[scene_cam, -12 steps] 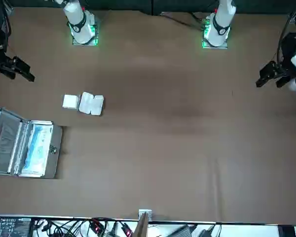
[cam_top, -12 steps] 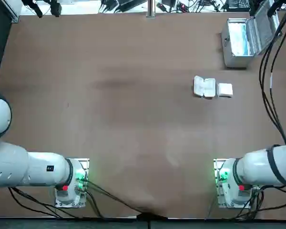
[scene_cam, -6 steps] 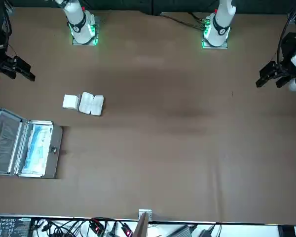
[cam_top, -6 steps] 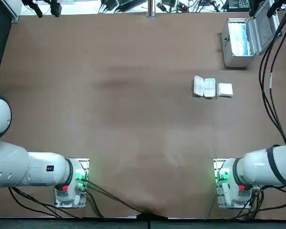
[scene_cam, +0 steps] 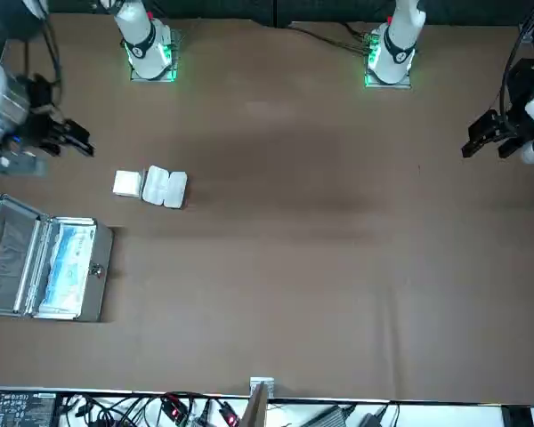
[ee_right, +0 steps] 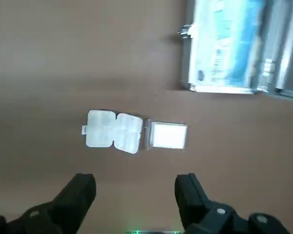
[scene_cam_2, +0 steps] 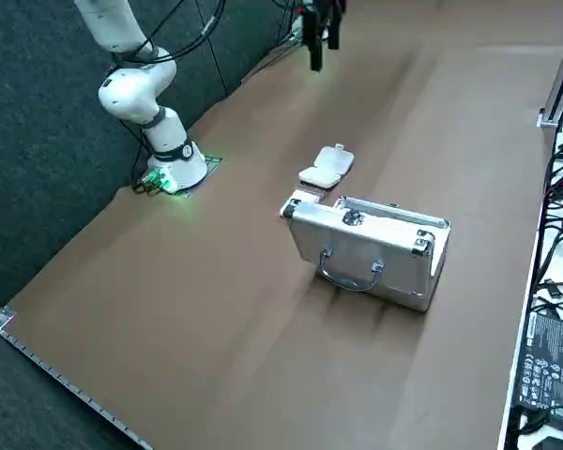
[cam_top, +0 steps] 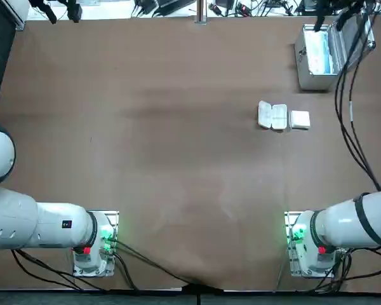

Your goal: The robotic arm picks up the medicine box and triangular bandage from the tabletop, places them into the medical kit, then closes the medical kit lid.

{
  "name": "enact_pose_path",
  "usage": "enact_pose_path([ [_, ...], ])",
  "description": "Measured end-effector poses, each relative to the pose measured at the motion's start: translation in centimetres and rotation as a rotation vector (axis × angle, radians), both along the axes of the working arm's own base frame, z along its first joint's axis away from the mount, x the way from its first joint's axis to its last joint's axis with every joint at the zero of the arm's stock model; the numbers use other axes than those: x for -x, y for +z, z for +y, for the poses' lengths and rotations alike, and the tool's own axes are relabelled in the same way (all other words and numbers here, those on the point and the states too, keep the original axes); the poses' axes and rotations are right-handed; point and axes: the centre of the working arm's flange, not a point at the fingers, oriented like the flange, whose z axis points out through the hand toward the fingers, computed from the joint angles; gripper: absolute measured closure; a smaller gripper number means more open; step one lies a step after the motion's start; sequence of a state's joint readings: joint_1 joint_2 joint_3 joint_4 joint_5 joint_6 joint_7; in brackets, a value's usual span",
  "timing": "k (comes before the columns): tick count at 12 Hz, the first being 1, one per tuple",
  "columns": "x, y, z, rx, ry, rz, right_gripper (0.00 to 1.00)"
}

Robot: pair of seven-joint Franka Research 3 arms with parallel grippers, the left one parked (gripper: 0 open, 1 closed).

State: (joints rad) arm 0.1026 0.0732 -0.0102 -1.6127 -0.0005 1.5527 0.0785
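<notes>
Ahead of the right gripper, open silver metal medical kit; nearer, white rectangular medicine box with its flat two-lobed lid open. Fingers wide apart, nothing between them.

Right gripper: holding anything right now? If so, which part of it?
Nothing held: the right gripper hangs open with bare tabletop between its fingers; the medicine box lies open on the table.
</notes>
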Motion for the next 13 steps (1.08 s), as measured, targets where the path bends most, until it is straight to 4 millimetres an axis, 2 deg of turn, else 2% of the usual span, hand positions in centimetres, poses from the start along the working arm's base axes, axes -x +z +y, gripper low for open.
enact_pose_path([
  [4,-1.2,-7.1,4.1,0.013,0.021,0.023,0.00],
  [10,1.0,-14.6,11.0,0.080,-0.063,0.002,0.00],
  [11,1.8,-17.2,13.8,0.131,-0.104,-0.001,0.03],
  [13,2.8,-20.6,17.5,0.217,-0.136,-0.021,0.07],
])
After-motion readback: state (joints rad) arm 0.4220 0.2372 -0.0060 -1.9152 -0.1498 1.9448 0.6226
